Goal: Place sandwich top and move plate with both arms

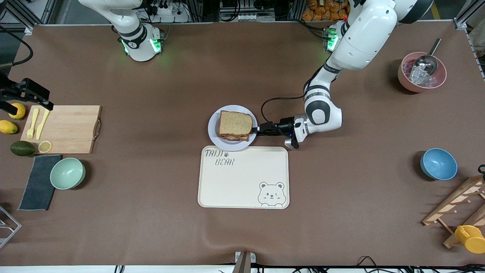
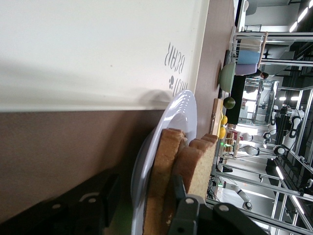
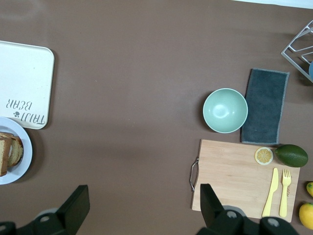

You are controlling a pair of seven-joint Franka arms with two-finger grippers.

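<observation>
A: Where do the task's things lie, and what do the claws do?

B: The sandwich top (image 1: 235, 123) lies on the stacked sandwich on the plate (image 1: 214, 133), at mid-desk. The left claw (image 1: 257, 130) lies level at the plate's rim on the side toward the left arm's end. In the left wrist view one finger (image 2: 180, 188) lies along the bread's edge and the other stands just outside the plate (image 2: 183, 110); whether they clamp anything I cannot tell. The right claw (image 3: 142, 203) hangs released over the desk (image 1: 151, 212) near the cutting board (image 1: 68, 129), its fingers (image 3: 78, 205) spread wide and gripping nothing; that arm waits.

A: What surrounds the plate?

B: The cream bear-printed tray (image 1: 243, 178) lies just beside it, nearer the front camera, their edges almost touching. The left arm's black cable (image 1: 269, 102) loops above the desk next to the claw.

A: And elsewhere?

B: Toward the right arm's end: the cutting board bearing a yellow knife (image 1: 43, 123), a yellow fork (image 1: 32, 124) and a lemon slice (image 1: 45, 146); beside it two lemons (image 1: 8, 127), an avocado (image 1: 22, 148), a grey cloth (image 1: 38, 182) and a green bowl (image 1: 68, 173). Toward the left arm's end: a pink bowl (image 1: 407, 81) holding a metal scoop (image 1: 426, 64), a blue bowl (image 1: 438, 163), a wooden rack (image 1: 454, 206) and a yellow cup (image 1: 471, 239).
</observation>
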